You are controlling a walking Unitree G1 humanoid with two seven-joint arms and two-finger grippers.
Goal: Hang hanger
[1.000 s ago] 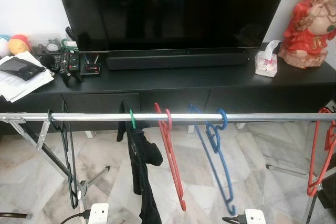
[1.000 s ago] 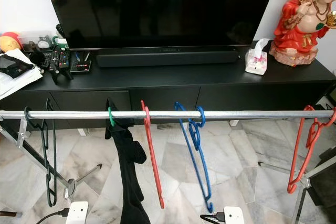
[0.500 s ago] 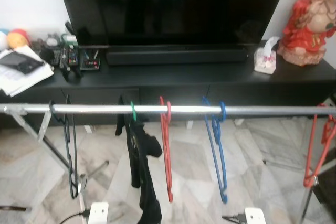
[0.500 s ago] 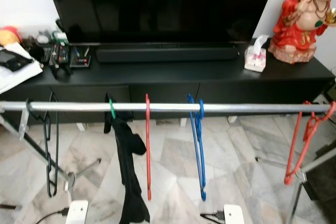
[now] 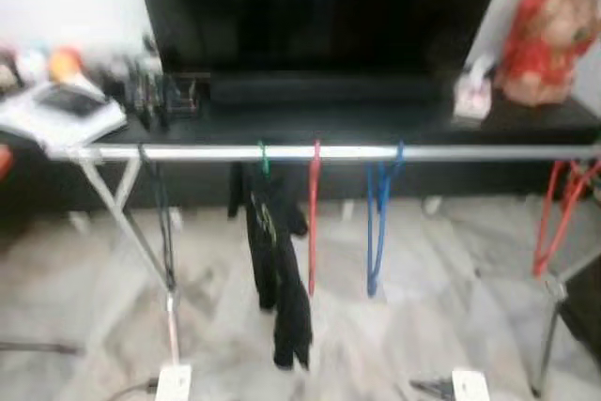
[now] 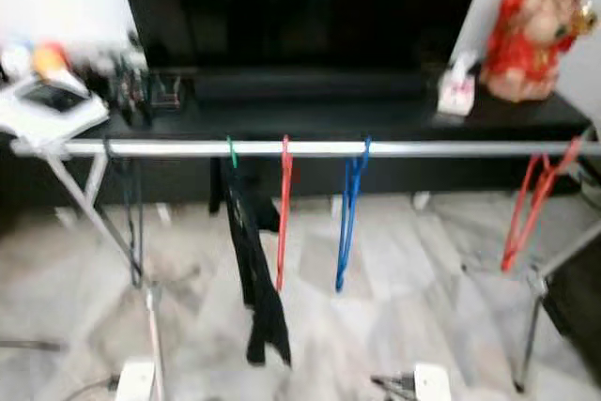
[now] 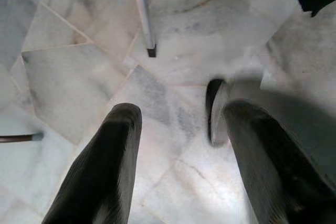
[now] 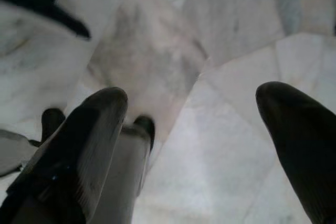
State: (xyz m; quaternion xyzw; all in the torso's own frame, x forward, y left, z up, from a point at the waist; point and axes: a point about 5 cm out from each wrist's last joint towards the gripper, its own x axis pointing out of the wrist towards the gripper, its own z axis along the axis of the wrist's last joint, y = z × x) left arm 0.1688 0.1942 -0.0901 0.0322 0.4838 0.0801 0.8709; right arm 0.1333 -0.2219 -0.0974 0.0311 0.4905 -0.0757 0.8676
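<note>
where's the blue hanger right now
In the head views, the blue hanger hangs on the metal rail near its middle, just right of the red hanger and in front of the black TV console.

The left gripper (image 7: 178, 124) has two long black fingers (image 7: 105, 171) with rounded tips and a faintly ribbed inner face. The right gripper (image 8: 191, 114) has the same two thick black fingers (image 8: 86, 140), matte and rounded at the ends, with fine ridges on one inner pad.
</note>
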